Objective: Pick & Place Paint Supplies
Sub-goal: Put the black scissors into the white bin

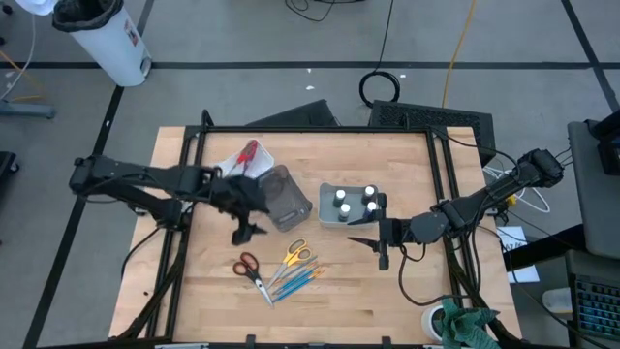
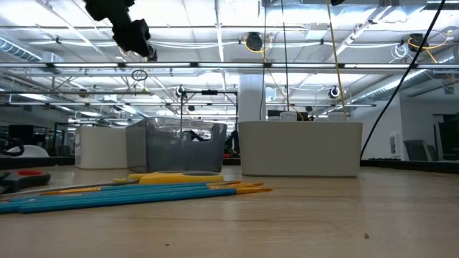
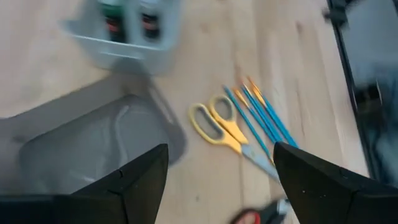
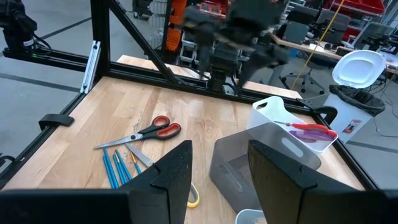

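Note:
Yellow-handled scissors [image 1: 296, 253], red-handled scissors [image 1: 250, 269] and several thin blue brushes [image 1: 295, 281] lie flat on the wooden table. Several dark bottles with white caps [image 1: 355, 201] stand in a light grey tray [image 1: 329, 219]. A white bin [image 1: 235, 161] holds another pair of red-handled scissors [image 4: 308, 129]; a purple handle shows beside them. My left gripper [image 1: 242, 229] hangs open above the table beside a dark grey bin [image 1: 288, 199]; in its wrist view the open fingers [image 3: 144, 177] frame the yellow scissors [image 3: 217, 124]. My right gripper [image 1: 374, 243] is open, just near of the tray.
The dark grey bin [image 4: 261, 155] stands askew between the white bin and the tray. The table frame's black rails [image 1: 194, 145] run along the left, far and right sides. Bare wood [image 1: 387, 301] lies toward the near edge, on the right.

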You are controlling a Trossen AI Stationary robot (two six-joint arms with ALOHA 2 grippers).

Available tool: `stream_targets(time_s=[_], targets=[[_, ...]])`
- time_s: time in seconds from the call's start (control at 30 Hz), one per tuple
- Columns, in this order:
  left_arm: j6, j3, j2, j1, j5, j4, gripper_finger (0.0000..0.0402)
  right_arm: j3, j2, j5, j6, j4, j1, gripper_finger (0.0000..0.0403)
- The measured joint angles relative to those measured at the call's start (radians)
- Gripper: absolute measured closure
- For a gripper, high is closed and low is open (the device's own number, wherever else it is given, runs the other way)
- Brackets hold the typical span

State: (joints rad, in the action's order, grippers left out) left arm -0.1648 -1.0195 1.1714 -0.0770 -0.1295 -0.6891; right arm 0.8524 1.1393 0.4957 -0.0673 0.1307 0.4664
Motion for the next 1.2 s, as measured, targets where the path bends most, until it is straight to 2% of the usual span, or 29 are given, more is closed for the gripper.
stream_targets(time_s=[0.13,0.27,0.43,0.63,0.93,1.2], targets=[[0.076,0.0,0.066,-0.1,0.026,0.0,0.0105,0.0,0.0,0.0,0.0,0.0,0.0,0.0257],[0.065,0.0,0.145,-0.174,0.076,-0.001,0.0105,0.0,0.0,0.0,0.003,0.0,0.0,0.0257],[0.021,0.0,0.234,-0.232,0.079,-0.048,0.0105,0.0,0.0,0.0,0.003,0.0,0.0,0.0257],[-0.05,0.0,0.324,-0.261,0.122,-0.181,0.0105,0.0,0.0,0.0,0.003,0.0,0.0,0.0257],[-0.05,0.0,0.447,-0.284,0.161,-0.188,0.0105,0.0,0.0,0.0,0.003,0.0,0.0,0.0257],[-0.021,0.001,0.547,-0.285,0.16,-0.282,0.0105,0.0,0.0,0.0,0.004,0.0,0.0,0.0257]])
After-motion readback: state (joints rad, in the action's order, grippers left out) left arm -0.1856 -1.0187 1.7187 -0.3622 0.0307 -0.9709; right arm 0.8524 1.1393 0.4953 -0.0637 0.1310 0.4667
